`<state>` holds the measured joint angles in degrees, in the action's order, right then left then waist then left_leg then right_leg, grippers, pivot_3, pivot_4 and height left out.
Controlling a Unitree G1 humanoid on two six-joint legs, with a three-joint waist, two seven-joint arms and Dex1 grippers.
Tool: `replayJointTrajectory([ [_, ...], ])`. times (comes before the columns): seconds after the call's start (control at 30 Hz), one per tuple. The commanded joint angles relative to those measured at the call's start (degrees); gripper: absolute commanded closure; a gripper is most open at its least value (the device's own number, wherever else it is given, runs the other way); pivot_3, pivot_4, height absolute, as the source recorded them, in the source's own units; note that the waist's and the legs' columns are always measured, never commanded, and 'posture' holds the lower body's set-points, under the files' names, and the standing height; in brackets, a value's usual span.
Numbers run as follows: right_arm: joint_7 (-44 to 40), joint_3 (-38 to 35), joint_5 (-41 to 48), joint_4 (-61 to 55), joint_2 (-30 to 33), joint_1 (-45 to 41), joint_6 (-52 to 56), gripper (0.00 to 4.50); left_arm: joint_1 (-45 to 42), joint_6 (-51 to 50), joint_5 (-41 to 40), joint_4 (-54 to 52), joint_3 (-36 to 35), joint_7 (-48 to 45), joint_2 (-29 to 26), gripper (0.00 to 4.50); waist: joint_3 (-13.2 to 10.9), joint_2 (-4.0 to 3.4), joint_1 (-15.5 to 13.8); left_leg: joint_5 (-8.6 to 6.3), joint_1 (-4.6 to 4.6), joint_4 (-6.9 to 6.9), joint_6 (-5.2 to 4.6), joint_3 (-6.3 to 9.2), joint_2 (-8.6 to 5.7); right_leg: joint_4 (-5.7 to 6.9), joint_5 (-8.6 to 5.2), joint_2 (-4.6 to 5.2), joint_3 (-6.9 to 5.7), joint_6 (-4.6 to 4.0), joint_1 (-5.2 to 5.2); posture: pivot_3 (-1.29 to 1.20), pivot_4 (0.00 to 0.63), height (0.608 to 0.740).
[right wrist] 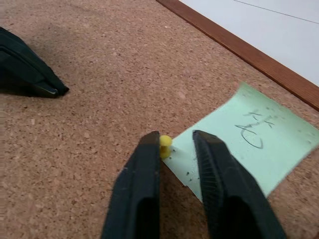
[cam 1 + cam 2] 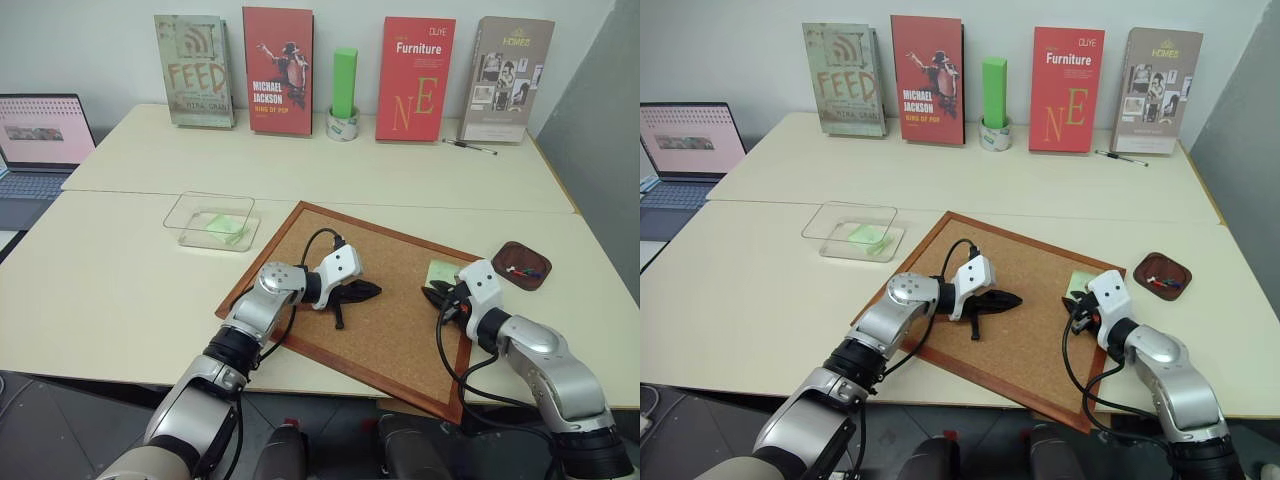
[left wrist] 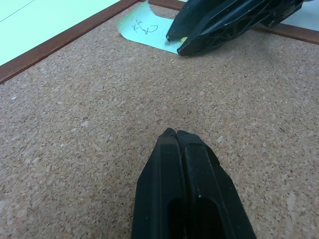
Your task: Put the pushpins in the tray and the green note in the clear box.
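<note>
Right hand: [image 1: 175, 144] low over the far right part of the framed cork board [image 2: 390, 330], its two black fingers part-way apart around a tiny yellow-headed pushpin [image 1: 165, 144] — one finger touches the head, the other stands just off it, so no firm grip yet.
Pinned note: the small pale green square sticky note [image 1: 244, 142] with scribbled marks lies flat on the cork, held at its near corner by that pin.
Left hand: [image 2: 368, 291] fingers pressed together, empty, resting low over the middle of the board and pointing toward the right hand.
Tray: the small dark brown dish [image 2: 521, 266] sits on the pale counter [image 2: 110, 270] just right of the board, a few coloured pins already in it.
Clear box: the shallow transparent container [image 2: 211, 220] lies left of the board, well apart, with green paper inside.
Risk: fingers may close off-centre and the small round head slip out — or the note may lift and tear as the pin comes free.
</note>
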<state>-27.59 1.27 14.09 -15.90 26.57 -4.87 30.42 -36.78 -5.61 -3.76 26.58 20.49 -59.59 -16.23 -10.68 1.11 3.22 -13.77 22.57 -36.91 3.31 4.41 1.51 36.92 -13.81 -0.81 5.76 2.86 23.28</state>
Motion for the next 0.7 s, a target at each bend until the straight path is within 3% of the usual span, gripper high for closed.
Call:
replayJointTrajectory([
  [0.03, 0.29, -1.87, 0.23, -0.73, -0.04, -0.74, -0.72, 4.38, 1.43, -1.56, 3.38, 2.94, 1.77, 0.71, -0.69, 4.50, 0.00, 0.00, 0.00, 0.00, 0.00, 0.00, 0.00, 0.00, 0.00, 0.00, 0.00, 0.00, 0.00, 0.00, 0.00, 0.00, 0.150, 0.740],
  [0.7, -2.25, -3.98, 5.12, -16.11, 5.76, -7.41, 6.43, 4.48, -0.88, -2.13, 1.18, 1.07, -0.74, 1.91, 0.98, 4.50, 0.00, 0.02, -0.20, 0.00, 0.06, 0.02, 0.00, 0.02, 0.00, -0.04, 0.00, 0.01, -0.02, 0.00, 0.02, 0.00, 0.150, 0.740],
])
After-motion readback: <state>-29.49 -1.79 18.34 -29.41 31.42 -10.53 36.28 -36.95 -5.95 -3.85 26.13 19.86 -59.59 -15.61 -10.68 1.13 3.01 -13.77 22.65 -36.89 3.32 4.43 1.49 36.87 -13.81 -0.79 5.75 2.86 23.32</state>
